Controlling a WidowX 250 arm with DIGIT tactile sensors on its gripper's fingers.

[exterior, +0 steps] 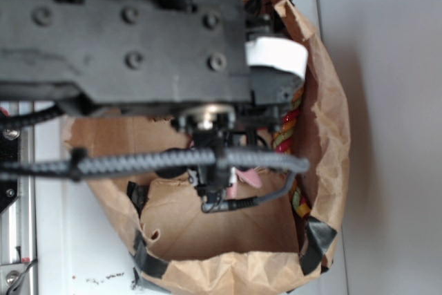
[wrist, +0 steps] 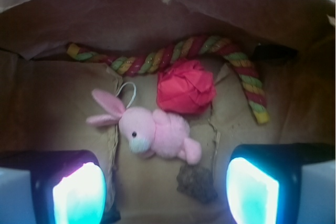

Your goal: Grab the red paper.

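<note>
The red paper [wrist: 185, 87], a crumpled bright red ball, lies on the floor of a brown paper bag [wrist: 157, 3] in the wrist view, just below the rope's middle. My gripper [wrist: 165, 195] hangs above the bag floor, open, with nothing between its glowing fingers [wrist: 79, 195]. The red ball sits well ahead of the fingertips, slightly right of centre, apart from them. In the exterior view the arm [exterior: 138, 32] covers the bag's inside and the red paper is hidden.
A pink plush bunny [wrist: 152, 129] lies between the gripper and the red ball. A red-yellow-green twisted rope [wrist: 173, 56] curves along the back wall. A dark grey lump [wrist: 197, 182] rests near the right finger. The bag's walls [exterior: 324, 122] enclose everything.
</note>
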